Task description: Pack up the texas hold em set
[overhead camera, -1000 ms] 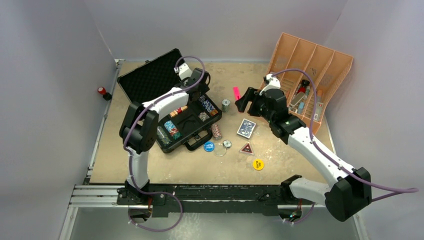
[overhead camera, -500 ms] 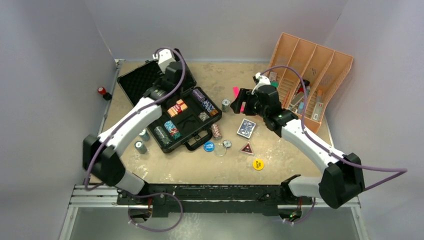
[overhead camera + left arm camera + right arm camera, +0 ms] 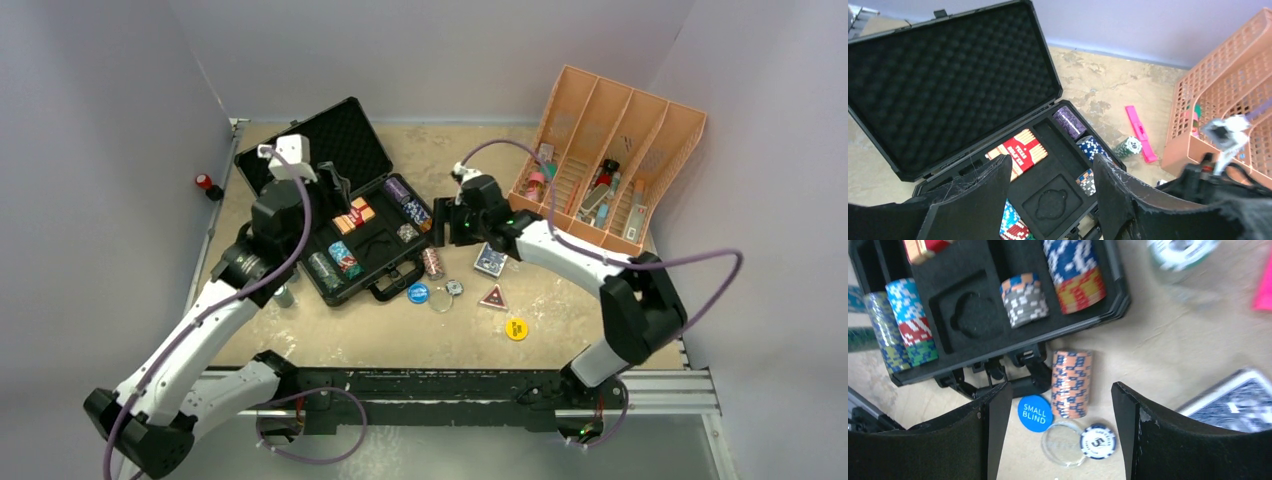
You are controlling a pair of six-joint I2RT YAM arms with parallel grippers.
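Note:
The black case [image 3: 300, 160] lies open at the back left, with chip stacks and a red card deck [image 3: 1017, 152] in its foam tray. My left gripper [image 3: 335, 188] hovers open and empty over the tray [image 3: 1050, 167]. My right gripper [image 3: 444, 222] is open and empty above the table just right of the case. Between its jaws in the right wrist view [image 3: 1060, 390] lies an orange-and-blue chip stack [image 3: 1071, 383] by the case handle. A blue "small blind" disc [image 3: 1034, 413], a clear disc [image 3: 1063, 442] and a single chip [image 3: 1098, 441] lie beside it. A blue deck [image 3: 491, 258] lies to the right.
An orange divided tray [image 3: 620, 160] stands at the back right. A pink marker [image 3: 1140, 132] and a green chip stack [image 3: 1128, 146] lie right of the case. A red triangle [image 3: 492, 296] and a yellow disc [image 3: 516, 328] lie nearer. A chip stack [image 3: 285, 295] stands left of the case.
My left arm has swung out to the left, its gripper pulling back from the case's far right corner to its middle. My right gripper has moved left to the case.

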